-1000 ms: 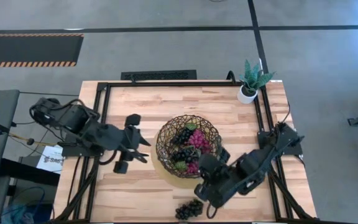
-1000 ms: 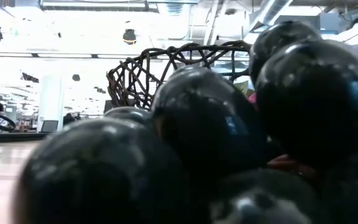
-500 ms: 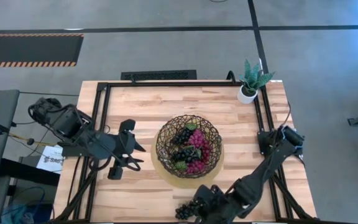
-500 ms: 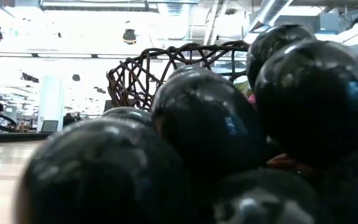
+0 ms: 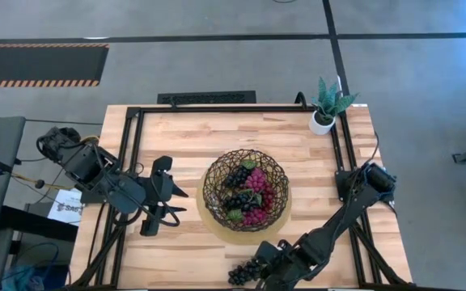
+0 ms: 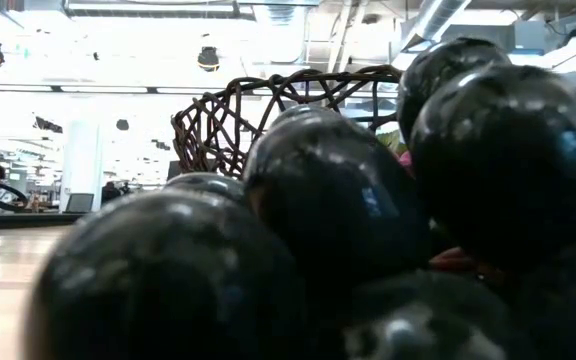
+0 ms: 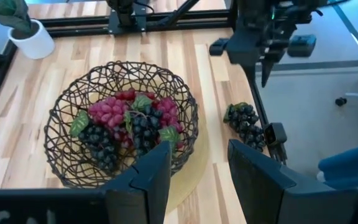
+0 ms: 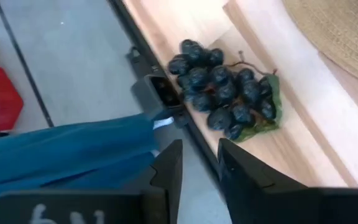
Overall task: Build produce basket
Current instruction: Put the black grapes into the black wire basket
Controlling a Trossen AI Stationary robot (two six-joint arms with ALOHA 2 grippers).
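The dark woven basket (image 5: 245,190) stands on its tan base mid-table and holds red-magenta and dark purple grape bunches (image 7: 132,121). One dark purple bunch (image 5: 245,272) lies on the table at the near edge, on its green leaf (image 8: 263,121); it fills the low view (image 6: 348,220), with the basket (image 6: 258,110) behind it. My right gripper (image 5: 264,272) is open just right of this bunch, which shows a little beyond its fingers (image 8: 225,96). My left gripper (image 5: 168,198) is open left of the basket.
A small white pot with a green plant (image 5: 324,109) stands at the far right corner. A black frame rail and a small black camera (image 8: 160,93) run along the near edge beside the loose bunch. Bare wood lies between the basket and the left gripper.
My right gripper has gone from beside the basket's near right side toward the table's near edge and has come down next to the loose dark bunch. My left gripper has drawn back a little toward the table's left edge. The bunches have not moved.
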